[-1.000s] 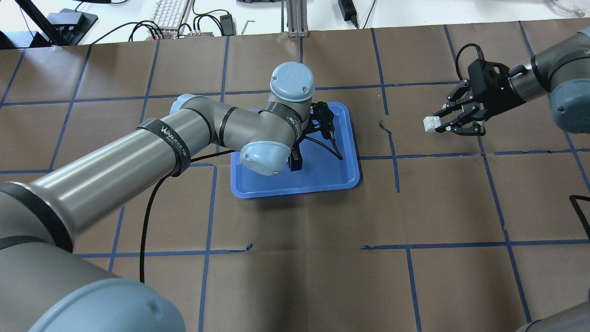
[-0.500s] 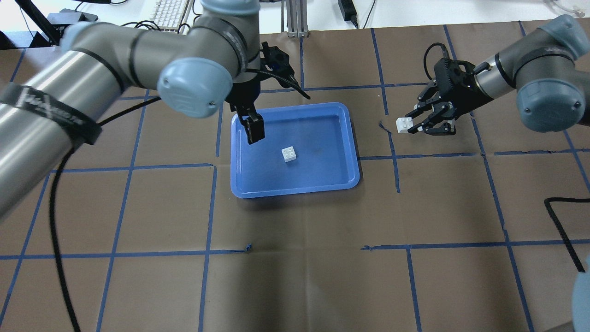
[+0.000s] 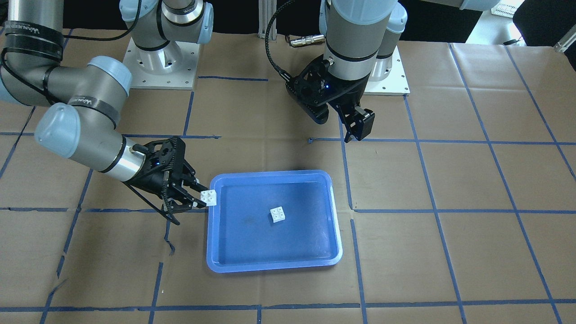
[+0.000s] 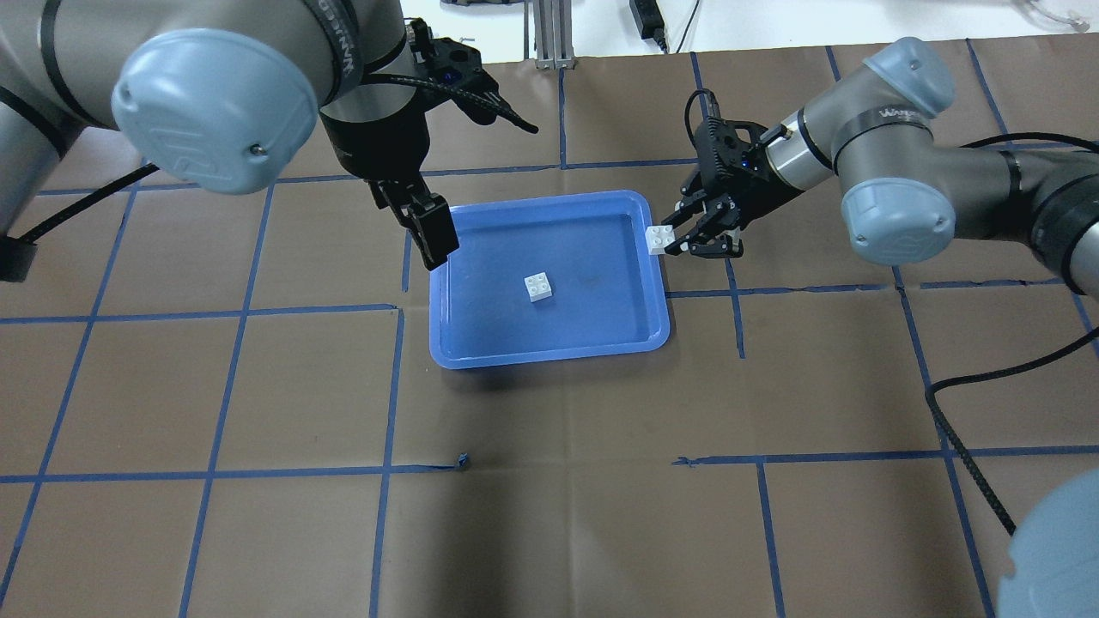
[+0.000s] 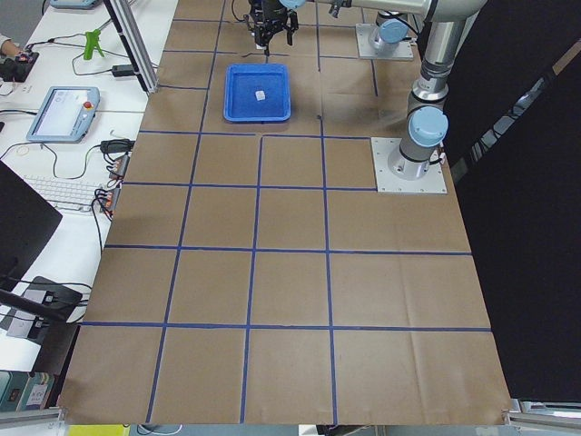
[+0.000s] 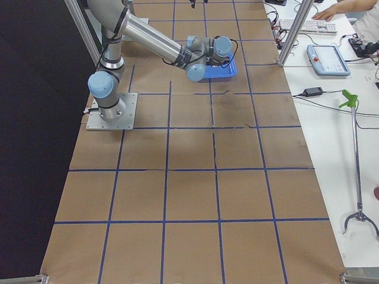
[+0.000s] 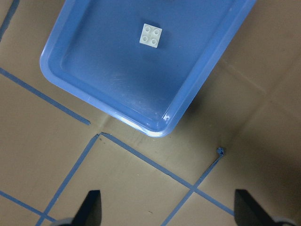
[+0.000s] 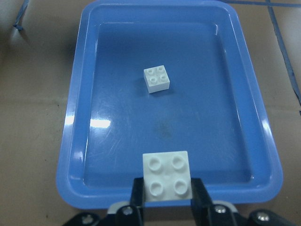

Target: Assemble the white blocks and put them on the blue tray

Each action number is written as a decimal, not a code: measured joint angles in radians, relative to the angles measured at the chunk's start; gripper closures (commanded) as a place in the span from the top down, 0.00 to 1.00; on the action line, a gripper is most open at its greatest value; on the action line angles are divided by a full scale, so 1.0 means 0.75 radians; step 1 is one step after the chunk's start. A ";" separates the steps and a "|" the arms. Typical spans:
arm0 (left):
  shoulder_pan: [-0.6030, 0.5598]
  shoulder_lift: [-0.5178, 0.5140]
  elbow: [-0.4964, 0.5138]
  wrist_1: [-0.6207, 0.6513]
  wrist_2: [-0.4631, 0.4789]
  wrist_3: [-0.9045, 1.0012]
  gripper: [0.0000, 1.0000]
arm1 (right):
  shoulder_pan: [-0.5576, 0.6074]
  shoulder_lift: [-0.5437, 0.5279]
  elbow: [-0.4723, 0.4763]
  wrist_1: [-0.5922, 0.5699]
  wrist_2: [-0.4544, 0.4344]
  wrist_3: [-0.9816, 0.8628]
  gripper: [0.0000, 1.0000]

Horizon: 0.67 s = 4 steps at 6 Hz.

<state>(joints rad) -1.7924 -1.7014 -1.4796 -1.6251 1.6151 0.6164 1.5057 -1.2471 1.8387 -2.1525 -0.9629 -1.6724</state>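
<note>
The blue tray (image 4: 592,326) lies at the table's middle. One white block (image 4: 538,287) sits studs up on its floor, and shows in the front view (image 3: 277,214) and the left wrist view (image 7: 151,36). My right gripper (image 4: 665,242) is shut on the other white block (image 4: 658,240), studs up, over the tray's right rim; the right wrist view shows that block (image 8: 167,179) between the fingers, above the tray's near rim (image 8: 117,197). My left gripper (image 4: 427,232) is open and empty, raised over the tray's left edge.
Brown paper with a blue tape grid covers the table. A black cable (image 4: 970,446) trails on the right. A metal post (image 4: 549,34) and a keyboard (image 4: 318,21) stand beyond the far edge.
My left arm lifted off the tray and swung back to the left, leaving a white block on the tray floor. My right gripper carried its block left to the tray's right rim.
</note>
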 measured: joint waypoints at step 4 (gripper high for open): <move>0.129 0.068 -0.052 0.086 0.009 -0.865 0.99 | 0.219 0.249 0.001 -0.454 -0.023 0.355 0.35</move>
<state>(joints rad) -1.6960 -1.6505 -1.5184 -1.5605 1.6217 -0.0326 1.6702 -1.0604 1.8392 -2.4931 -0.9801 -1.4058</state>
